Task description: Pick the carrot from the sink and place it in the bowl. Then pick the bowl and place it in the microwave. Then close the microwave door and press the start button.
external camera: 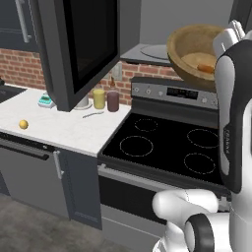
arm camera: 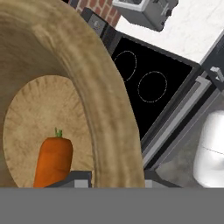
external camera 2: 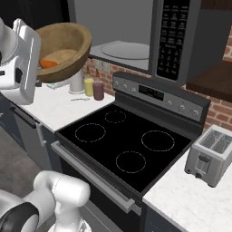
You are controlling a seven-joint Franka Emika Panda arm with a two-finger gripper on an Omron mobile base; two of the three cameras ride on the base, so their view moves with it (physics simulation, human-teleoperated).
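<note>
Small orange carrot (arm camera: pixel 53 161) lying inside big round brown wooden bowl (arm camera: pixel 94 92), gripper (arm camera: pixel 117 178) pinching bowl's rim, tilted high above black stove top (external camera: pixel 167 146), dark microwave (external camera 2: pixel 136 41) open behind

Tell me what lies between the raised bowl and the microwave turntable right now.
Nothing; in the right base view the bowl, carrot inside, hangs beside the turntable with open air between.

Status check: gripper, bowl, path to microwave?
Gripper shut on bowl rim, held aloft. Carrot inside. Microwave door open, nothing blocking.
</note>
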